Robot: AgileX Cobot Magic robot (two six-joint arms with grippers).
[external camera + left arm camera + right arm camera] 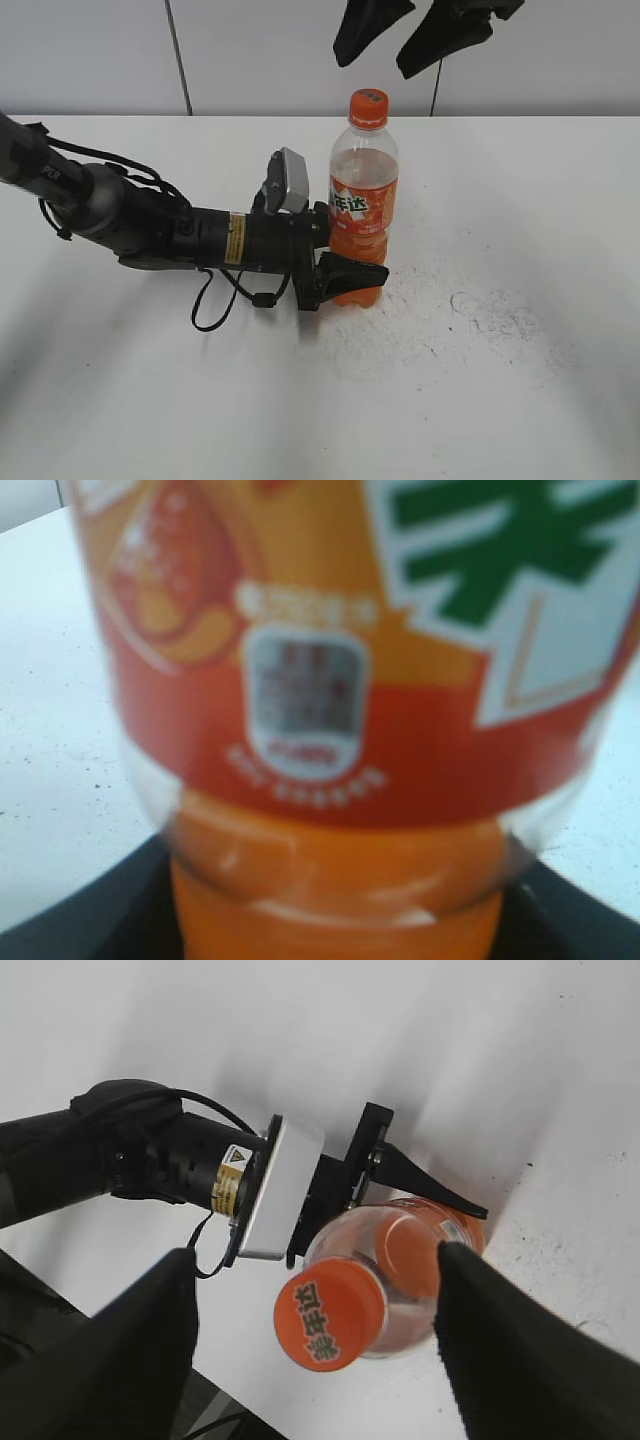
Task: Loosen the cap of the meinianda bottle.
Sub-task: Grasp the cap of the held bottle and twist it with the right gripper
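The meinianda bottle (363, 200) stands upright mid-table, orange drink inside, and its label (330, 680) fills the left wrist view. Its orange cap (368, 107) sits on top, with print on it (330, 1312). My left gripper (350, 262) reaches in from the left and is shut on the bottle's lower body, one black finger (425, 1188) along its side. My right gripper (378, 62) hangs open just above the cap without touching it. From the right wrist, its fingers (150, 1340) stand wide on either side of the cap.
The white table (520, 200) carries dark scuff marks (490, 310) to the right of the bottle. The left arm (150, 225) lies low across the left half, with a cable loop (212, 305) on the surface. A pale wall runs behind.
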